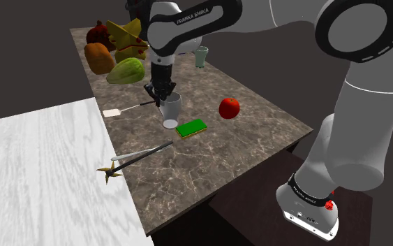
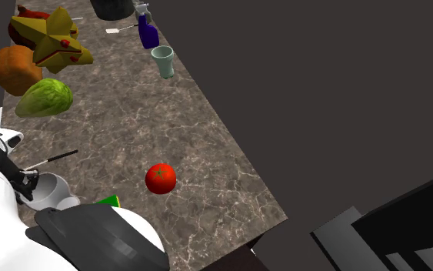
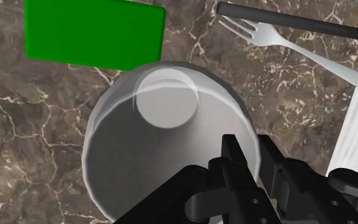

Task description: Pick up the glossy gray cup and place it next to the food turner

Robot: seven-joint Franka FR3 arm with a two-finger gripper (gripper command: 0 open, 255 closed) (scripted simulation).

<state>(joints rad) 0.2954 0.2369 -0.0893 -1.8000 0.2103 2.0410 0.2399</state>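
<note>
Likely the tilted cup (image 1: 172,110), clamped by the hand (image 1: 163,95) at one rim wall only, could be twisted loose and dropped short of the turner (image 1: 112,112).

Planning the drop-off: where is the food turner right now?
In the shoulder view, the white-bladed, black-handled food turner lies just left of the glossy grey cup, its blade at the left edge of the marble table.
</note>
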